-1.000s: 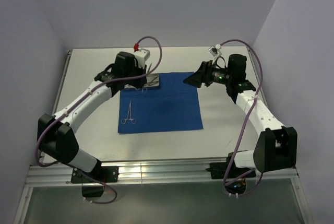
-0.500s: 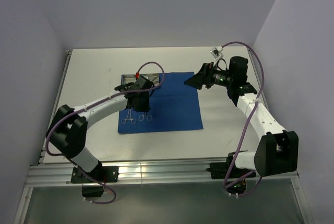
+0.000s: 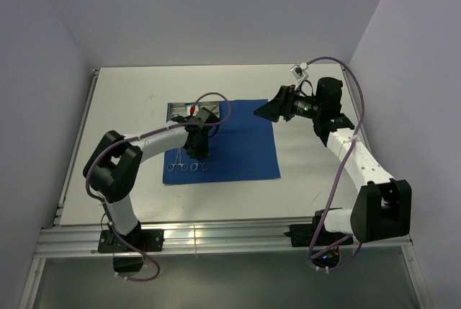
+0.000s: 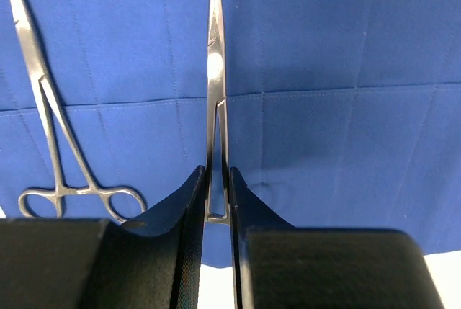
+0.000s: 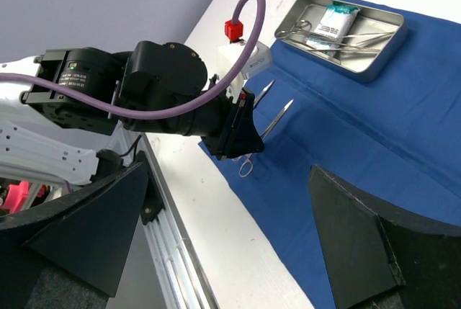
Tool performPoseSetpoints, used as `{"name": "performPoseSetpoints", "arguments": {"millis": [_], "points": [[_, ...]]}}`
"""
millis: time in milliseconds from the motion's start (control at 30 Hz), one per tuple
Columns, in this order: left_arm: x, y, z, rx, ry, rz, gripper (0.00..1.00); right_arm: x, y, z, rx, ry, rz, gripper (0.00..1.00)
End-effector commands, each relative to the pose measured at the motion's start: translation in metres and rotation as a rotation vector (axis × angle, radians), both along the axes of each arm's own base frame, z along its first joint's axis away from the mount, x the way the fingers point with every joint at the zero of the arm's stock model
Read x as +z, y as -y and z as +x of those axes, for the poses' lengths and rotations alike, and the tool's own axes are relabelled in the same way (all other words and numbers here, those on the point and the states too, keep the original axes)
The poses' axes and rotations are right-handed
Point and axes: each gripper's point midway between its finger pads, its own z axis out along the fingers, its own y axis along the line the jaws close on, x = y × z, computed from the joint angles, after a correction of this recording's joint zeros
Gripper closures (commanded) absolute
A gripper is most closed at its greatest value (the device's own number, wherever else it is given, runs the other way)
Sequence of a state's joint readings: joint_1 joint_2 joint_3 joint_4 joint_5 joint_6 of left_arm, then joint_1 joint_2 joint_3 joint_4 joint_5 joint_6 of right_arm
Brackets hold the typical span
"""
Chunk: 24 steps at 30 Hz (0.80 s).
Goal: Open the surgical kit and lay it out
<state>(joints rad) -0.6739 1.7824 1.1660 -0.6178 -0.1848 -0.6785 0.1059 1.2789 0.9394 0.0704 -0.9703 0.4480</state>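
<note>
**Two clamps, one laid and one in hand: setting the second into the row**

On the counter [image 3: 108, 107] the royal-blue cloth [image 3: 245, 150] lies spread flat. The steel tray [image 5: 392, 32] sits on its 11 o'clock corner, holding the other instruments [image 5: 317, 35] and the white-green packet [image 5: 337, 21]. At the cloth's 7 o'clock lies the first clamp [image 4: 41, 86]. The second clamp [image 4: 215, 71] is just beside it toward 3 o'clock, tip to 12 o'clock, gripped edge-on near its rings; whether it touches the cloth cannot be told. Good placement likely means lowering until steel rests on cloth, parallel to its neighbour and apart from it. The jaws should then part slowly so it tips flat rather than skids.

Pose: the left arm [image 3: 144, 140] folds inward with its elbow low, and the left gripper [image 4: 216, 176] is narrowed on the second clamp. The right gripper [image 3: 265, 112] hovers wide open at the 1 o'clock corner, holding nothing.
</note>
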Motion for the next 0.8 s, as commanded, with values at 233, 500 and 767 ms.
{"name": "performPoseSetpoints", "arguments": {"millis": [233, 500, 767], "points": [[0.007, 0.004, 0.021, 0.048, 0.031, 0.017, 0.94, 0.008, 0.000, 0.006, 0.006, 0.028, 0.025, 0.00], [-0.002, 0.000, 0.021, 0.062, 0.010, 0.042, 0.92, 0.008, -0.001, 0.006, 0.013, 0.028, 0.024, 0.00], [-0.004, -0.009, 0.021, 0.082, 0.013, 0.066, 0.92, 0.006, -0.001, 0.006, 0.018, 0.021, 0.029, 0.00]]}}
